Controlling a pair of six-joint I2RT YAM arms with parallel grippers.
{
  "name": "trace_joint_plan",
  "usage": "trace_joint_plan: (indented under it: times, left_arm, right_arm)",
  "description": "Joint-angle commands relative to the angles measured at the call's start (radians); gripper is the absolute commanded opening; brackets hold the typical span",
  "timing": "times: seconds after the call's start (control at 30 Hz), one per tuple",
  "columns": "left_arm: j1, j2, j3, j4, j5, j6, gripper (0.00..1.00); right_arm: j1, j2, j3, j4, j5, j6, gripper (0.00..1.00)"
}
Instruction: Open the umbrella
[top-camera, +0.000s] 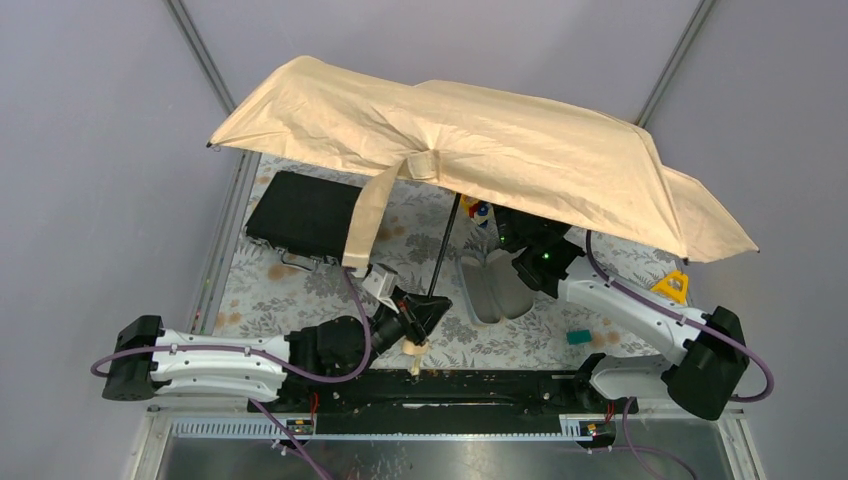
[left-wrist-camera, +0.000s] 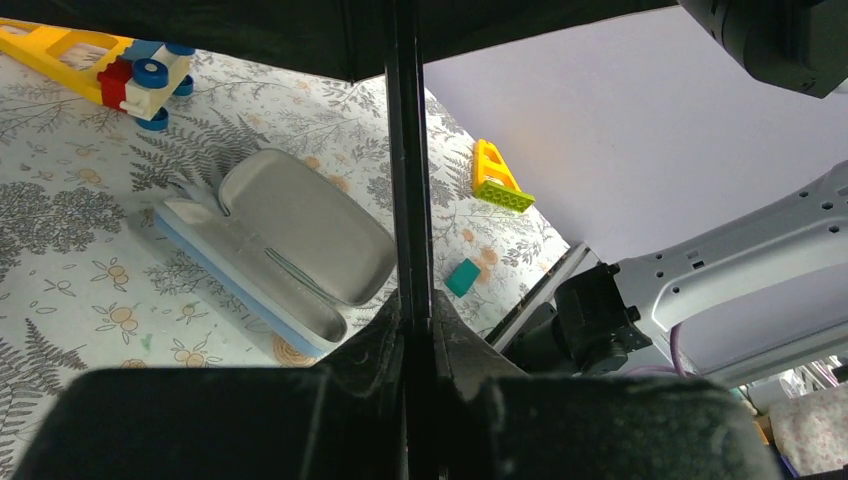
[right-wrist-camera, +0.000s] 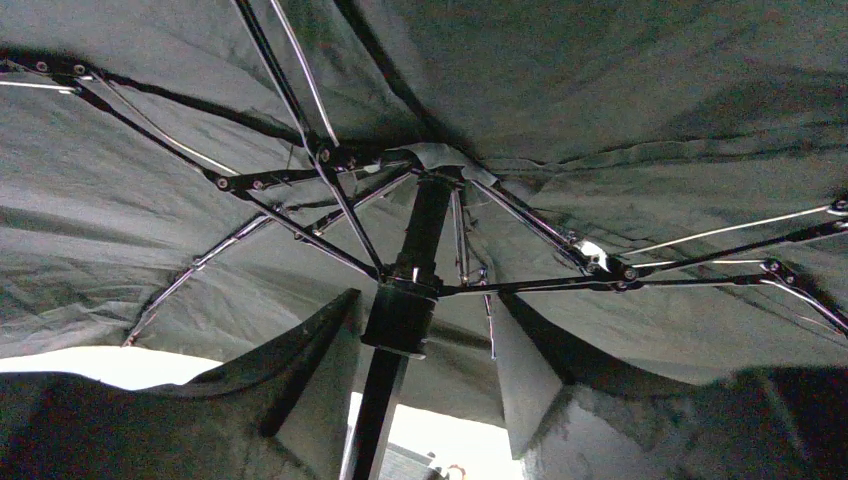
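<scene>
Two arms reached in from the near edge of the desk (top-camera: 260, 300), which carried a grey cloth printed with leaves and flowers; the folding umbrella (top-camera: 500, 150) with a peach-tan fabric canopy stood spread wide above the middle and far part of the desk, its thin dark shaft (top-camera: 445, 245) slanting down toward the near edge and ending in a small cream knob handle (top-camera: 413, 347); a tan fabric strap (top-camera: 370, 220) hung from the canopy's front edge; the left fingers (left-wrist-camera: 412, 345) were pressed together on the lower shaft just above the knob, holding the umbrella up; the right fingers (right-wrist-camera: 420, 320) sat under the canopy's black underside, parted to either side of the black sliding collar (right-wrist-camera: 400, 318) on the shaft, gripping nothing, with daylight showing between the shaft and the finger on the right of that view; thin metal ribs (right-wrist-camera: 280, 215) fanned out from the hub overhead; a flat black rectangular case (top-camera: 300, 215) lay on the desk's far left, partly under the canopy; an open hard grey case (left-wrist-camera: 300, 230) lay right of the shaft; a yellow plastic block (top-camera: 672, 287) and a small teal cube (top-camera: 578, 337) lay further right, well apart.
</scene>
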Motion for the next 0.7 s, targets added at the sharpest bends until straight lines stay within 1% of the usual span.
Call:
trace_joint_plan:
  times: [0.0,0.23,0.33,0.43,0.6,0.67]
  left_arm:
    - [-0.005,0.003,0.069,0.064,0.038,0.042,0.00]
    - [0.004,0.008,0.095,0.041,0.001,0.043,0.00]
    - [0.013,0.017,0.120,0.004,-0.015,0.038,0.00]
    - [0.018,0.020,0.130,-0.005,-0.027,0.038,0.00]
    - [0.028,0.028,0.131,0.020,-0.027,0.042,0.00]
    - [0.028,0.031,0.125,0.037,-0.016,0.050,0.00]
  right_arm:
    - [-0.008,-0.072,-0.035,0.125,0.070,0.039,0.60]
    - [0.023,-0.128,-0.109,0.085,0.040,0.112,0.82]
    - [0.046,-0.165,-0.117,-0.003,0.010,0.138,0.88]
    - [0.064,-0.203,-0.139,-0.083,-0.019,0.182,0.91]
    - [0.106,-0.256,-0.213,-0.165,0.006,0.257,0.92]
    - [0.111,-0.271,-0.244,-0.182,-0.016,0.303,0.92]
